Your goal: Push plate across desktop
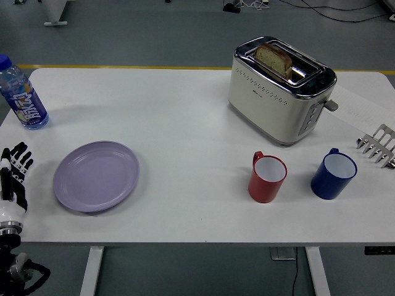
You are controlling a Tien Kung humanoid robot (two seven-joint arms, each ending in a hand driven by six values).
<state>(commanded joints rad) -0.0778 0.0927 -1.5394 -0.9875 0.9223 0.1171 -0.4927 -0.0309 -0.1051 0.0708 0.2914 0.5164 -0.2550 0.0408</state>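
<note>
Head view: my left hand point(13, 179) rests at the white tabletop point(185, 123) edge, fingers point(23, 157) spread and empty, just left of the round lilac plastic plate point(95, 176). I should press low on its rim and slide rightward slowly.

Lab: taped floor point(123, 66), loose cables point(333, 11)
</note>
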